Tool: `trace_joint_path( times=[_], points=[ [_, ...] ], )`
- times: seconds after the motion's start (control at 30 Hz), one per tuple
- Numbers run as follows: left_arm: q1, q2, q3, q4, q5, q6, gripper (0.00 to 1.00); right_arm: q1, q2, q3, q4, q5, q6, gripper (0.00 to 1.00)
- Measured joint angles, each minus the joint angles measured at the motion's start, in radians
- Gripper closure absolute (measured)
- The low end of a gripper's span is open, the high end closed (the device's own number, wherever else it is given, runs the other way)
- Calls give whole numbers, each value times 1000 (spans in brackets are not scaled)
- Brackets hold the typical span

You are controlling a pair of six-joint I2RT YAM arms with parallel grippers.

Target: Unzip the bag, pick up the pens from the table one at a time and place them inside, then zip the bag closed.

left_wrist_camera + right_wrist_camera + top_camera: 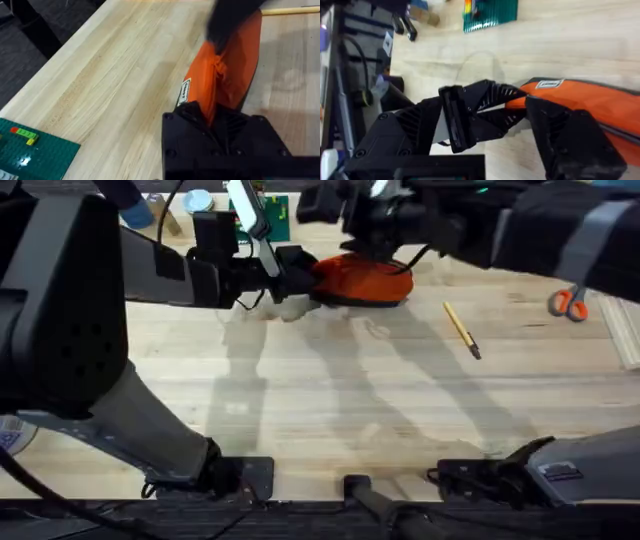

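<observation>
At the far middle of the worktop [330,410] lies the orange bag [365,280], on its side, with a dark strip along its lower edge. On its left end, the left tool [300,283] has its black fingers pressed together on the fabric; in the left wrist view the orange cloth is bunched up between these fingers, next to a small white label [185,91]. From the right side, the right tool [375,242] comes over the top of the bag, with its fingers spread wide. One pen [462,329], thin and yellow-tan with a dark end, lies on the worktop to the right of the bag, near but apart from it. Farther right, close to the edge, are orange-handled scissors [568,302]. Behind the bag, at the far edge, stands a green building plate [490,15] with small coloured bricks on it.
</observation>
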Motion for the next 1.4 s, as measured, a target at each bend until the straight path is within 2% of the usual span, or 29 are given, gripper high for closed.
trace_joint_path(
  times=[0.23,0.73,0.77,0.8,0.83,0.9,0.93,1.0,1.07,1.27,1.4],
  points=[
    [0,0,0,2,0,0,946,-37,-65,1,-18,7,-50,5],
    [-1,0,0,6,-3,0,928,-118,-134,1,-193,42,-115,6],
    [-1,0,0,7,-4,2,853,-118,-134,1,-197,43,-117,6],
    [-1,0,0,9,-7,2,730,-118,-134,1,-198,42,-118,6],
    [-1,0,0,11,-8,3,563,-118,-134,1,-201,42,-121,6],
    [-1,0,0,11,-13,0,288,-118,-134,1,-202,43,-127,5],
    [-1,0,0,11,-14,2,180,-118,-134,1,-202,43,-131,5],
    [-1,0,0,11,-15,2,60,-118,-134,1,-203,43,-136,5],
    [-1,0,0,12,-16,1,12,-118,-134,1,-203,43,-139,6],
    [0,-18,0,2,-17,0,8,-118,-134,1,-206,42,-163,6],
    [11,-96,0,-12,-17,-19,8,-118,-134,1,-208,42,-186,5]
  ],
)
